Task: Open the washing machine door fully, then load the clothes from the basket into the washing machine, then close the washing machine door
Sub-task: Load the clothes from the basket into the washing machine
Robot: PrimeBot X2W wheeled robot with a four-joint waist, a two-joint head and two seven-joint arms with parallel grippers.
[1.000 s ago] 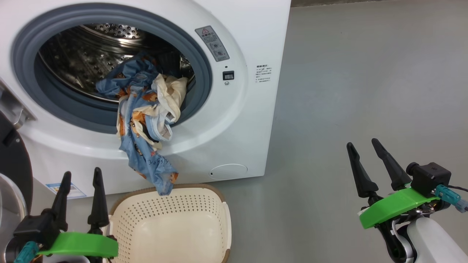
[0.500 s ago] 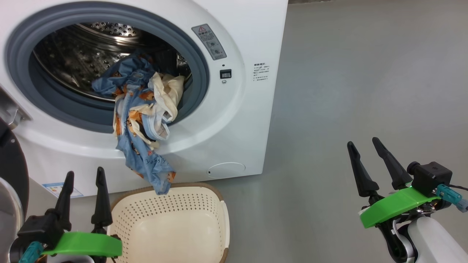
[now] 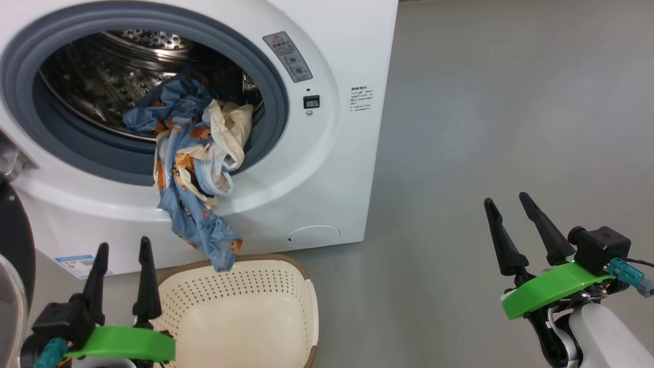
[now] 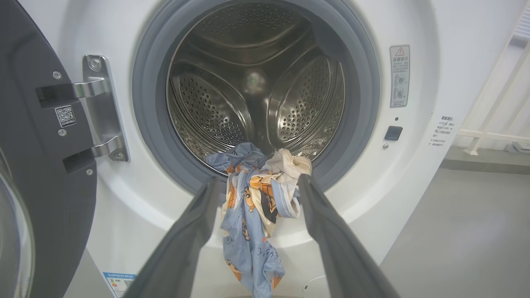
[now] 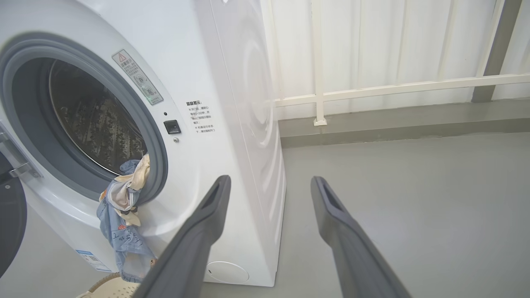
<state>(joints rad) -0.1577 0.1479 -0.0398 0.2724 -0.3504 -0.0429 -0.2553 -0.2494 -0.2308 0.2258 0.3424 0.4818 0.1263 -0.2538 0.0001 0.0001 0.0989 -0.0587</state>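
The left claw (image 3: 124,243) is standing wide, gripping nothing, with the basket (image 3: 240,286) sitting just to its right. Beyond its fingertips, the clothes (image 3: 196,168) are hanging half out of the washing machine (image 3: 337,168) over the grey seal (image 3: 276,102). The left wrist view is adding the washing machine door (image 4: 37,186), swung open on its hinge (image 4: 97,107). The right claw (image 3: 506,198) is gaping wide over the floor (image 3: 511,102), well apart.

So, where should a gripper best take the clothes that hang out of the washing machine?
Probably the bunched part of the clothes resting on the grey seal, where blue and cream pieces overlap, so both lift together. Come from the front, slightly below, with the open left gripper, which faces it. The thin tail hanging over the basket would only drag.
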